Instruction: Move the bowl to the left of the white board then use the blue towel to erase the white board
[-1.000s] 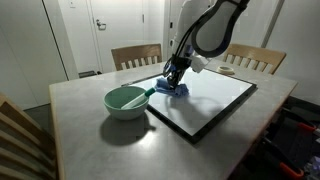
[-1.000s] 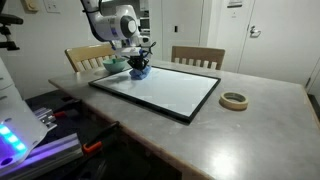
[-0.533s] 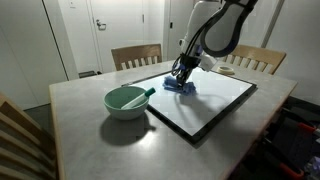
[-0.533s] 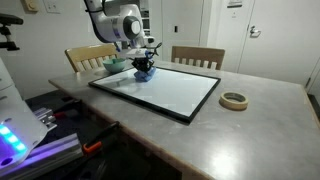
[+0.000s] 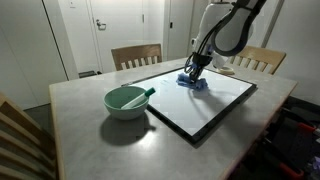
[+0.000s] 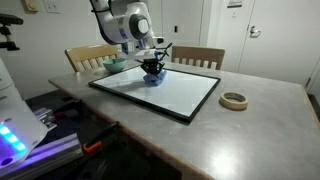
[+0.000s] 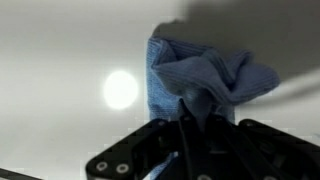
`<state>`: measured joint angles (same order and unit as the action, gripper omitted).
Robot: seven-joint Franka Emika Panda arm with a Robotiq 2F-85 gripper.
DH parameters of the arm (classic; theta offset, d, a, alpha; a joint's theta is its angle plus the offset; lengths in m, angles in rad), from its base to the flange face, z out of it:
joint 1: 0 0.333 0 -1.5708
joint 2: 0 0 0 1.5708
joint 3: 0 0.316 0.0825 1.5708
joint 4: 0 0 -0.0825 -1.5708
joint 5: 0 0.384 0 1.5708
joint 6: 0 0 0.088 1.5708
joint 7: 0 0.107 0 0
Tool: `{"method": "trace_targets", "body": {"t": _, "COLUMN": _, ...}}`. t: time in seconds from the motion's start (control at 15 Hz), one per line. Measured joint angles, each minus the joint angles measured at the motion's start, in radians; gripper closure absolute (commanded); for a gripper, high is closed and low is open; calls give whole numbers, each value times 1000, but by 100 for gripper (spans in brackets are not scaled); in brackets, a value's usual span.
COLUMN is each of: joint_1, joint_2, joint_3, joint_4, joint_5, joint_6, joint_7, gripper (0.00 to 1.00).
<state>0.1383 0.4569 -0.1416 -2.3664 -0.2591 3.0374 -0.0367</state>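
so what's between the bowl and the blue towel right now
Nothing but bare white board between bowl and blue towel, in an exterior view.

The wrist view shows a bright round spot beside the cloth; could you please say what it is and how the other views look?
Wrist view: the spot is likely lamp glare on the white board, beside the blue towel; the gripper is dark and rigid. Both exterior views: dim, with sheen on the table.

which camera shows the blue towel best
The wrist view: the blue towel fills mid-frame, folds clear, pinched by the gripper. In both exterior views it is just a small blue patch under the gripper on the white board.
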Motion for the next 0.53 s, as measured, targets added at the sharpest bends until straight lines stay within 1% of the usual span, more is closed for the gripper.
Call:
{"method": "trace_targets", "body": {"t": 0.13, "joint_1": 30, "joint_2": -1, "joint_3": -66, "joint_4": -11, "joint_5": -21, "joint_6": 4, "joint_7": 4, "gripper": 98}}
{"method": "trace_targets", "body": {"t": 0.27, "joint_1": 48, "joint_2": -1, "joint_3": -102, "joint_4": -18, "joint_5": -28, "joint_6": 9, "joint_7": 4, "gripper": 98}}
{"method": "trace_targets", "body": {"t": 0.53, "joint_1": 49, "joint_2": -3, "joint_3": -101, "joint_4": -19, "joint_5": -28, "joint_6": 9, "joint_7": -2, "gripper": 98}}
